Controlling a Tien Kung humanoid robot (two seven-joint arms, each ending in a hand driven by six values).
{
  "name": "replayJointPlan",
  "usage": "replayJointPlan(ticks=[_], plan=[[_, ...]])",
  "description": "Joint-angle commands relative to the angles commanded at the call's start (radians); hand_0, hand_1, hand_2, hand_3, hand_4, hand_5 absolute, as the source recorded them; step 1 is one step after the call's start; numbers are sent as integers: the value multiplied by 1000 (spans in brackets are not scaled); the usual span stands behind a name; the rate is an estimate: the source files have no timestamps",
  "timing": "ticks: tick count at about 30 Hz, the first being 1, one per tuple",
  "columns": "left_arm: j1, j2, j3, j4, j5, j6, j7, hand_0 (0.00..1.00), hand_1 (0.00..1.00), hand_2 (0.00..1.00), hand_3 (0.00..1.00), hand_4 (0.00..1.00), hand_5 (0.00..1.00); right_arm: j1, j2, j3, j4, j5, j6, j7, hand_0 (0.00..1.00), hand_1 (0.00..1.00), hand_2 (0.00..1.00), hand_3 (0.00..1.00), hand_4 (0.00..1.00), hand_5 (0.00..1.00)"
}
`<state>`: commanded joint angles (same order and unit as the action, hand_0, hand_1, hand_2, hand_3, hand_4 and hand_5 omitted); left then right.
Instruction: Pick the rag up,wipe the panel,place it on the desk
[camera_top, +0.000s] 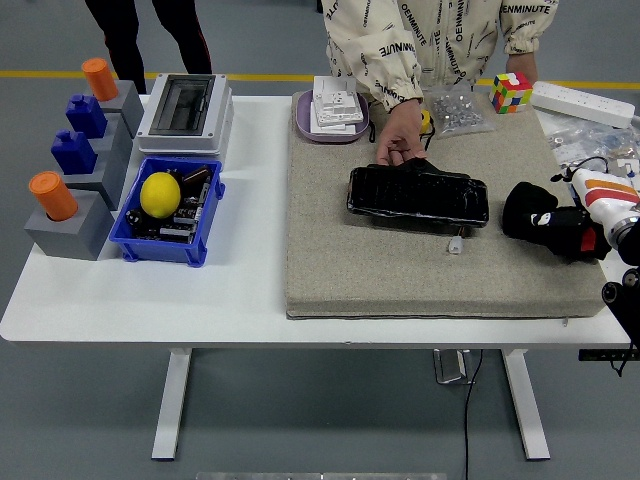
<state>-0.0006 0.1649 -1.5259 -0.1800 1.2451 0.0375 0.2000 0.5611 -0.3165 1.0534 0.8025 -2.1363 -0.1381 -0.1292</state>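
Nearest the camera, the robot's right hand (545, 225) holds a bunched black rag (527, 210) in curled fingers just right of the glossy black panel (418, 195), whose long axis runs left-right on the beige mat (400, 280), steadied at its far edge by a person's hand (401, 140).

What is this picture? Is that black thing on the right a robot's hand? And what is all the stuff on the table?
Yes! The camera sits high on a robot, looking down at its white table. The black shape at the right is the robot's right hand, curled around something black, probably the rag, though I can't tell for sure. Its left hand isn't visible. On the beige mat lies a shiny black panel. A person across the table touches it with one hand. On the left, a blue bin holds a yellow lemon.
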Motion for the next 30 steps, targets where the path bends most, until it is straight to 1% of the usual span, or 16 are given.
replayJointPlan(ticks=[15,21,25,27,28,30], plan=[[0,-2,16,0,-8,-1,-1,647,694,739,562,596,473,-23,14,0,0,-5,-5,1,778,725,825,799,998,664],[-2,-3,26,0,-13,-1,-1,647,694,739,564,596,473,-36,20,13,3,-10,-17,3,779,723,824,798,998,673],[-2,-4,32,0,-16,0,0,650,694,739,565,596,473,-39,24,10,2,-4,-47,16,768,722,815,793,998,679],[-3,-4,35,0,-18,-1,0,650,694,739,565,596,473,-36,28,0,-6,2,-71,25,768,722,815,793,998,679],[-3,-4,36,0,-18,-1,0,650,694,739,565,596,473,-34,31,-3,-11,4,-80,29,733,686,770,764,998,660],[-4,-4,38,0,-19,-1,0,650,694,739,565,596,473,-30,40,-6,-25,7,-98,40,733,686,770,764,998,660]])
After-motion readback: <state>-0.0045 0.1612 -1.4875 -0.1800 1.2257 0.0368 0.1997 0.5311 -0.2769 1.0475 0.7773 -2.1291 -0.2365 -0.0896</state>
